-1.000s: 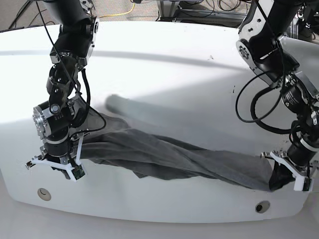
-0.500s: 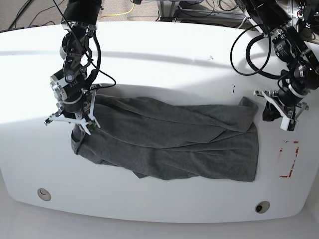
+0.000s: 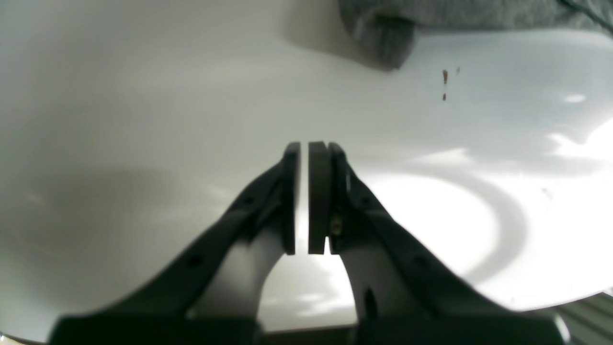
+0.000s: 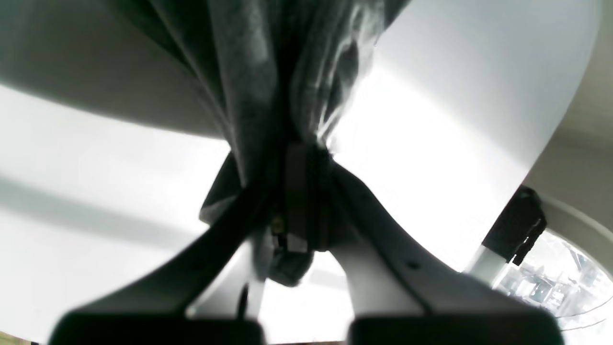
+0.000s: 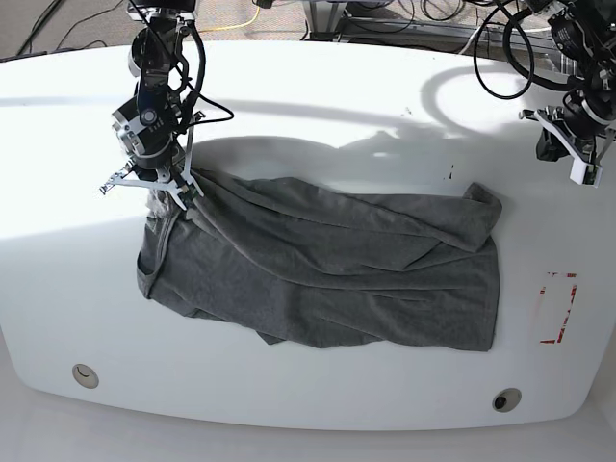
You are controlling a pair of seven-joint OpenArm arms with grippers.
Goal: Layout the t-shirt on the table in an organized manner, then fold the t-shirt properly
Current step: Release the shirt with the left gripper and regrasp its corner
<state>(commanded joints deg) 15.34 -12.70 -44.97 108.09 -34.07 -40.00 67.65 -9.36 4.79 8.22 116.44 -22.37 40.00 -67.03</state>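
Bright glare washes the table (image 5: 318, 87); both wrist views are soft, perhaps fisheye-warped, with close parts blurred.

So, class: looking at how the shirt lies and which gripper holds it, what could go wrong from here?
1. The right gripper alone grips a bunched corner of the t-shirt; pulling may drag it into a twist.
2. The left gripper, shut, holds nothing, so the far corner stays folded over.

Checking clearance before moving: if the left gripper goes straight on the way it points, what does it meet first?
Probably bare table; the left gripper points there. The t-shirt lies farther on, slightly right. Depth unclear.
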